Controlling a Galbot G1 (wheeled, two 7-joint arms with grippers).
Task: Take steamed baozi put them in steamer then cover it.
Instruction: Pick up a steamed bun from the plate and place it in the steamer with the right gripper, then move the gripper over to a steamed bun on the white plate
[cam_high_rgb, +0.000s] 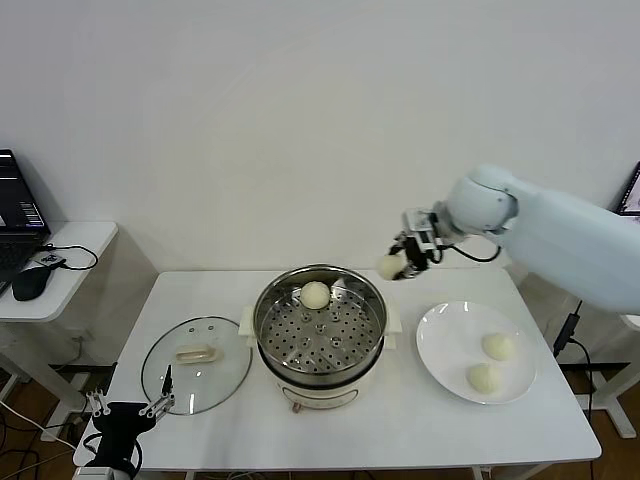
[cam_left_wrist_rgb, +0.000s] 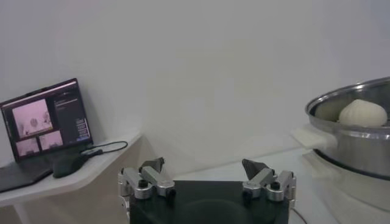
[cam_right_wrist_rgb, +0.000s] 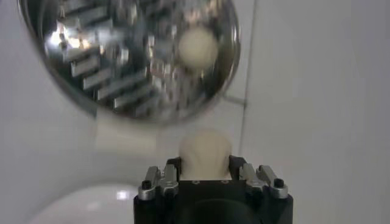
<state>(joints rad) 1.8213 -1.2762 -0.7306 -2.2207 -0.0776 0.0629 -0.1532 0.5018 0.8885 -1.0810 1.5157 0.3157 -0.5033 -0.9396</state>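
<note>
Cream-white dough shows between the jaws of my right gripper (cam_high_rgb: 397, 264): I have it closed on a baozi (cam_high_rgb: 389, 266), carried in the air near the steamer (cam_high_rgb: 320, 330), at about two o'clock from it and above the table (cam_high_rgb: 400, 420). One bun (cam_high_rgb: 315, 294) already sits on the perforated tray at its twelve o'clock edge, and two more (cam_high_rgb: 498, 346) wait on the white plate (cam_high_rgb: 440, 345) at three o'clock. My left gripper (cam_high_rgb: 128, 411) is parked high above the table's eight o'clock corner, jaws spread wide on nothing, just beside the glass lid (cam_high_rgb: 196, 363). My worry is the soft bun: squeezed too hard, it dents or sticks to the fingers on release. Letting go too early would drop it on the steel rim and roll it off. Landing on the seated bun would crowd that side.
</note>
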